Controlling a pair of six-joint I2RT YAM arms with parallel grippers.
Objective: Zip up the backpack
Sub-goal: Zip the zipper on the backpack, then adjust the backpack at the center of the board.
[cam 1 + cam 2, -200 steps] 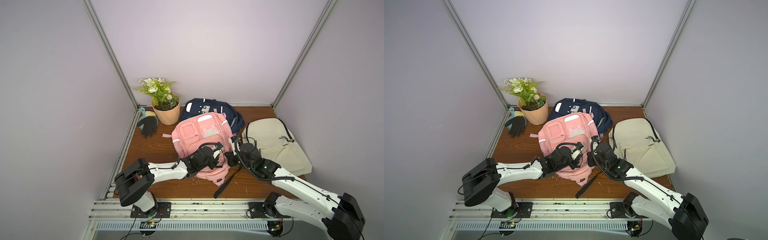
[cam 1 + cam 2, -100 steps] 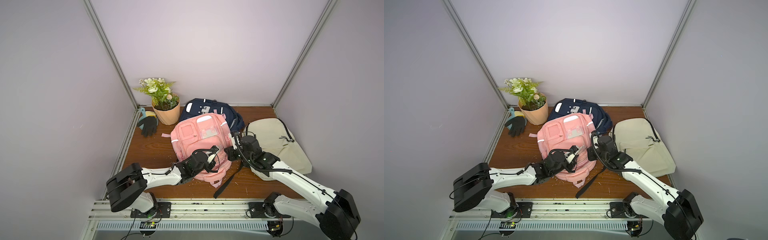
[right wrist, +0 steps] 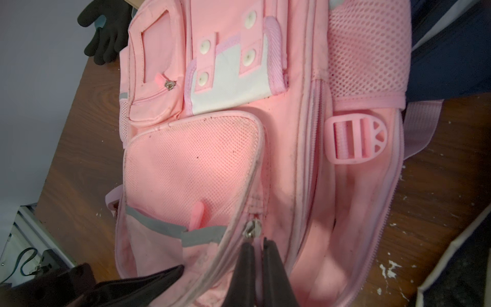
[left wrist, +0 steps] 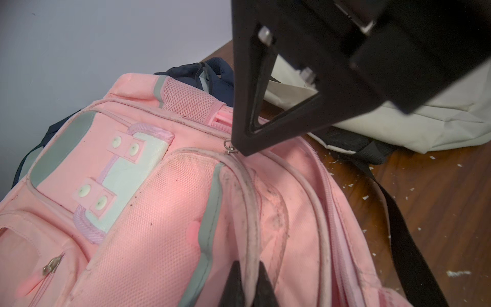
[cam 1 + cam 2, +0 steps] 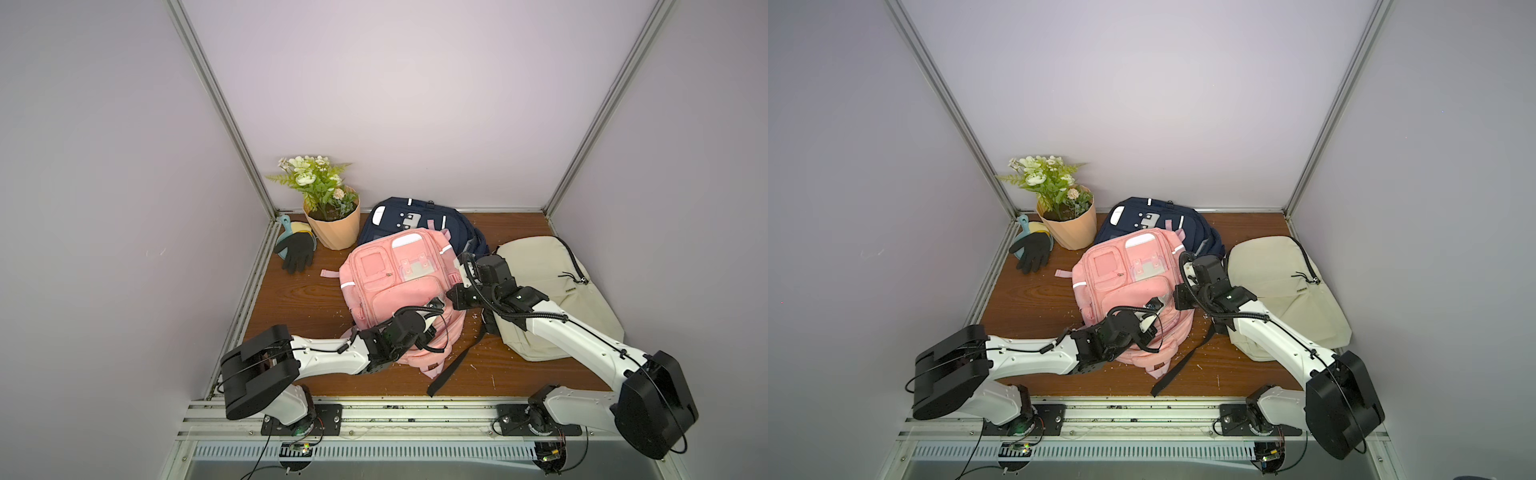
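Pink backpack [image 5: 390, 286] zip [image 4: 248, 186] runs straight from our left tool [image 4: 247, 281], pinching its edge, to the slider [image 3: 249, 228] our right tool [image 3: 257, 249] pinches; we'd pull away from left.

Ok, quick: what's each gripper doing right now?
Left gripper: closed on the pocket seam of the pink backpack.
Right gripper: closed on the zipper pull.

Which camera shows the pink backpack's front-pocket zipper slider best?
The right wrist view: the zipper slider on the pink backpack is large and sharp, ahead of the right gripper. The left wrist view shows it smaller. In both top views it is too small to make out.
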